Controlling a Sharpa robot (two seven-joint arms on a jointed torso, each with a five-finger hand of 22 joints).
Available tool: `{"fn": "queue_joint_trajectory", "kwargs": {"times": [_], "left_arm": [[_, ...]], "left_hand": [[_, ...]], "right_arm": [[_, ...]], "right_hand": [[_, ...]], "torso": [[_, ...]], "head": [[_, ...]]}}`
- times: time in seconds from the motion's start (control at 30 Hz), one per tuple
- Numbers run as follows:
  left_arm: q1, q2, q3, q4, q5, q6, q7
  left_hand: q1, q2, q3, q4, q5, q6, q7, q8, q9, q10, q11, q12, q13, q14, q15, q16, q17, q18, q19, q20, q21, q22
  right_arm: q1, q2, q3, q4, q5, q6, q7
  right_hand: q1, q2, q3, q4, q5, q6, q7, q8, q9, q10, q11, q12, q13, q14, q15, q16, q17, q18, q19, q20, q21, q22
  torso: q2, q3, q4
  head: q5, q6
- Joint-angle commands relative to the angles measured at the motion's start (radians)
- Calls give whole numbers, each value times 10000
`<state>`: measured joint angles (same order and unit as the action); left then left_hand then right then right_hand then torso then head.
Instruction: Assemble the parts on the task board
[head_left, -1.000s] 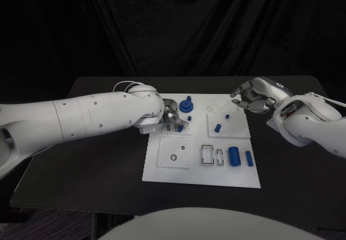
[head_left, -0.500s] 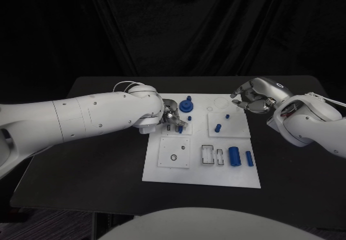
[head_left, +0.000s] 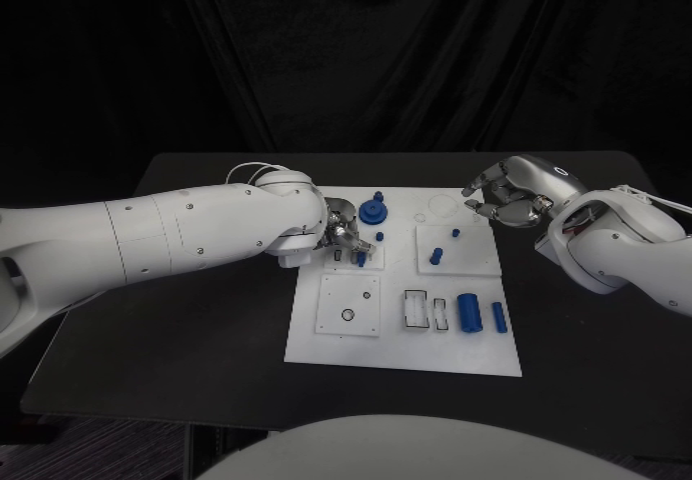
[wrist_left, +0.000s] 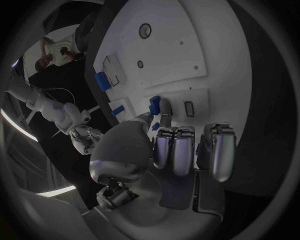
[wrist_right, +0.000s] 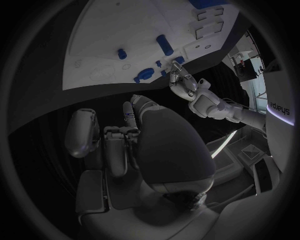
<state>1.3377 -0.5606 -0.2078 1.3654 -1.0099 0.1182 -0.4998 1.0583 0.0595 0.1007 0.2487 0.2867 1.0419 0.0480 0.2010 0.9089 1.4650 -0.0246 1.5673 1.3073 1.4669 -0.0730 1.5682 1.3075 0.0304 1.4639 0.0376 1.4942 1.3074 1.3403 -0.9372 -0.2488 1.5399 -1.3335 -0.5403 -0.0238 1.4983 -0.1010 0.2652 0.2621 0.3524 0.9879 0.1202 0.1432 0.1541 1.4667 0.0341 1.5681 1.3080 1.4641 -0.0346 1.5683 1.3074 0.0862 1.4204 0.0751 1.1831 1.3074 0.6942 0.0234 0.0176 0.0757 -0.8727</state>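
My left hand (head_left: 340, 235) was down on the task board (head_left: 346, 340), at its left edge, over the small raised plate just beside the blue gear (head_left: 375, 211). From the left wrist view, my fingers (wrist_left: 164, 147) were curled in close together, with tips right at a small blue part (wrist_left: 154, 104) that stood next to a slot in that plate. The tips looked to be touching it, maybe pinching it; I couldn't tell for certain, since the thumb hid the contact.

The relation that mattered: that blue part sat directly ahead of my left fingertips, long axis upright off the board, with the slot just beside it on the side away from the gear. So I judged the next move belonged to the left hand: a short push or seat, no reach needed.

My right hand (head_left: 508, 195) hung off the board's far right corner, above the worktop (head_left: 216, 330), fingers (wrist_right: 82, 131) loosely curled and holding nothing. It was well apart from that part.

Other loose parts: a short blue peg (head_left: 436, 256) on the raised plate right of the gear, a fat blue cylinder (head_left: 467, 312) and a thin one (head_left: 499, 317) lying lengthwise on the board's near right side, beside two empty rectangular slots (head_left: 415, 309).
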Motion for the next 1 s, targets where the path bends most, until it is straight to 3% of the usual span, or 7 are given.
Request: {"fn": "queue_joint_trajectory", "kwargs": {"times": [0.03, 0.47, 0.7, 1.0], "left_arm": [[-63, -17, -30, -31, -13, -8, 101], [-11, 48, -27, -124, -13, 667, 82], [2, 112, -27, -169, -13, 1105, -66], [3, 137, -27, -170, -13, 1187, 32]], "left_hand": [[-245, 21, -97, 228, -73, 104, 13, -55, -15, 1058, 51, 35, 2634, 1039, 58, 26, 2633, 60, 104, 84, -44, 1715], [-213, -20, -156, 242, 123, 160, -17, -25, 18, 1058, 35, 35, 2634, 1039, 51, 26, 2633, 69, 89, 84, -78, 1696], [-240, -73, -212, 258, 69, 185, -15, -7, 34, 1058, 33, 35, 2634, 1039, 48, 26, 2633, 77, 69, 81, -102, 1676], [-237, -94, -237, 254, 65, 213, -25, 13, 53, 1058, 28, 35, 2634, 1039, 46, 26, 2633, 83, 55, 79, -120, 1661]], "right_arm": [[-26, -18, 8, 2, -1, 37, -229], [-25, -21, 8, 1, 0, 55, -306], [-25, -7, 8, -2, 0, 89, -356], [-28, 36, 8, -42, 0, 150, -393]], "right_hand": [[-34, 65, 54, 36, 50, 62, 23, -66, -14, 1014, 79, 6, 2602, 1067, 76, 25, 2634, -43, 5, 47, -37, 1541], [-58, 102, 71, 57, 68, 72, 20, -72, -15, 1012, 78, 5, 2601, 1067, 77, 25, 2634, -42, 3, 48, -45, 1539], [-61, 114, 79, 60, 78, 78, 18, -72, -15, 1009, 76, 3, 2598, 1067, 76, 25, 2634, -40, 1, 48, -53, 1537], [-53, 133, 97, 54, 108, 89, 11, -73, -15, 1012, 70, 5, 2600, 1067, 74, 25, 2634, -37, -2, 48, -64, 1534]], "torso": [[-1, 2, 0], [-12, 4, -5], [-15, 25, -28], [11, 19, -14]], "head": [[14, 1], [-7, 1], [9, 1], [3, 1]]}}
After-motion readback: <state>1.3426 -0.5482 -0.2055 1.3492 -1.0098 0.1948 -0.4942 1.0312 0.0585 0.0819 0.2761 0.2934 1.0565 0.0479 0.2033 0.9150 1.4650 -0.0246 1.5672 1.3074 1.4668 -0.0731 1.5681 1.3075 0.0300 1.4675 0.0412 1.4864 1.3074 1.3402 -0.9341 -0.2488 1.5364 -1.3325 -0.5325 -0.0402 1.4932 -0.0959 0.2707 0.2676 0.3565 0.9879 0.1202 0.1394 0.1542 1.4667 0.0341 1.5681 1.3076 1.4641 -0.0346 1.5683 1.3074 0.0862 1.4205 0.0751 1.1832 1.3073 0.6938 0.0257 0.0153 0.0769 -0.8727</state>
